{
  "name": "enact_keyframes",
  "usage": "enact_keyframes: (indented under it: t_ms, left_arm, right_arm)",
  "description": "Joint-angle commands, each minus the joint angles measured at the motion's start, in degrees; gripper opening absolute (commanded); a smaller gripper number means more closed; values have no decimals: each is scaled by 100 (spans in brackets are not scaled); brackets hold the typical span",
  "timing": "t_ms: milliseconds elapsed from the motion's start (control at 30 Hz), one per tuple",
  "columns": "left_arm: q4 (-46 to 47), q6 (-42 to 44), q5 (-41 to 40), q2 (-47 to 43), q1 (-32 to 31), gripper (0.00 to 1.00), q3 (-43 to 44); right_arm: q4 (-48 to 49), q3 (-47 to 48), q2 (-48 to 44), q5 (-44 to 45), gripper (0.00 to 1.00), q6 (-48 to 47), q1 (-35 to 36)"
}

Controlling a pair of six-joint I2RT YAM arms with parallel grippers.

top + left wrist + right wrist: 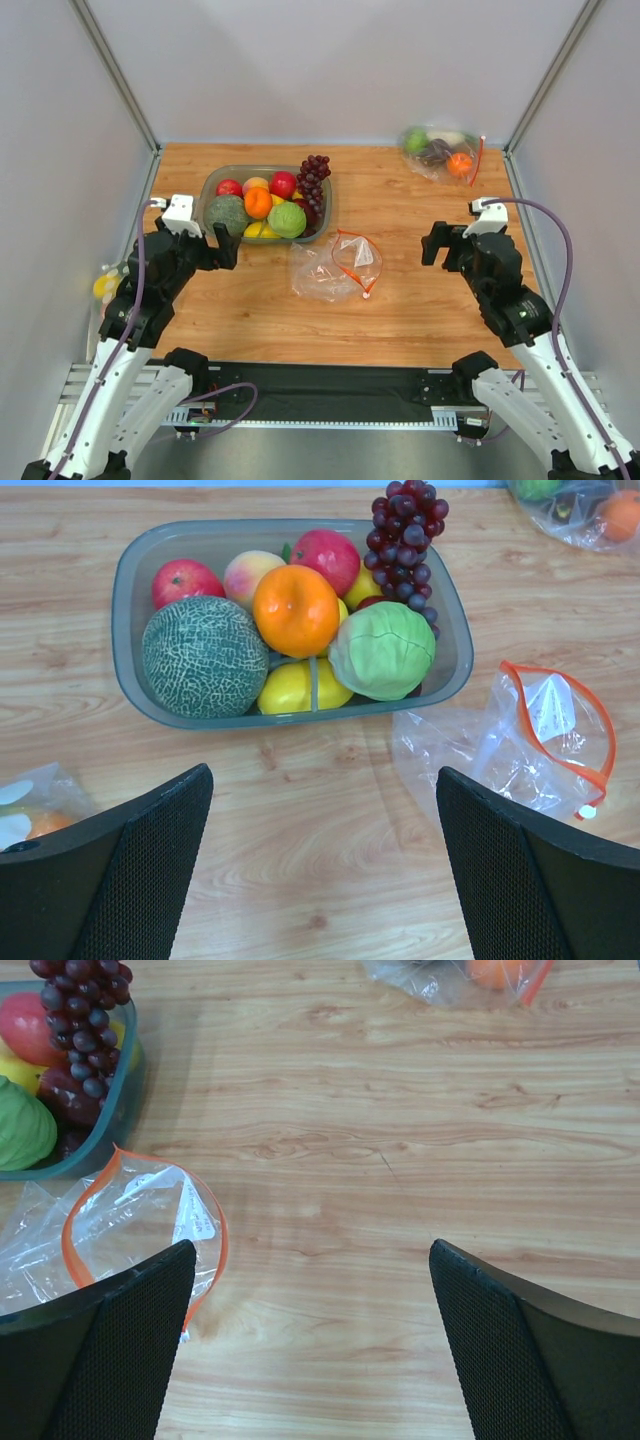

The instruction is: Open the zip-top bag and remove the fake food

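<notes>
The zip-top bag (pixel 335 268) (pixel 540 745) (pixel 120 1225) lies crumpled in the middle of the table. Its orange-red mouth gapes open and nothing shows inside. Fake food lies on top of the pile in the grey bin (pixel 210 190) (pixel 130 570): a light green round piece (pixel 287 219) (pixel 382 650), an orange (pixel 258 203) (pixel 296 610) and a purple grape bunch (pixel 313 177) (pixel 405 535) hanging over the rim. My left gripper (pixel 215 250) (pixel 325 870) hovers open left of the bag, just in front of the bin. My right gripper (pixel 435 243) (pixel 310 1350) stands open to the bag's right. Neither touches anything.
The bin also holds red apples, yellow lemons and a netted green melon. A second clear bag (pixel 440 152) (pixel 450 975) with green, purple and orange pieces sits at the back right corner. Another small bag (pixel 105 285) (pixel 35 805) lies at the left edge.
</notes>
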Motion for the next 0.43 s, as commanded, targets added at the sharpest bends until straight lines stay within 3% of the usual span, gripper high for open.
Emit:
enact_keyframes:
  t_ms: [0, 400]
  left_arm:
    - [210, 16, -204, -114, 38, 99, -39]
    - [34, -89, -512, 70, 38, 99, 119]
  right_arm:
    - [-125, 17, 52, 147, 100, 82, -18]
    - [-143, 43, 69, 209, 100, 82, -18]
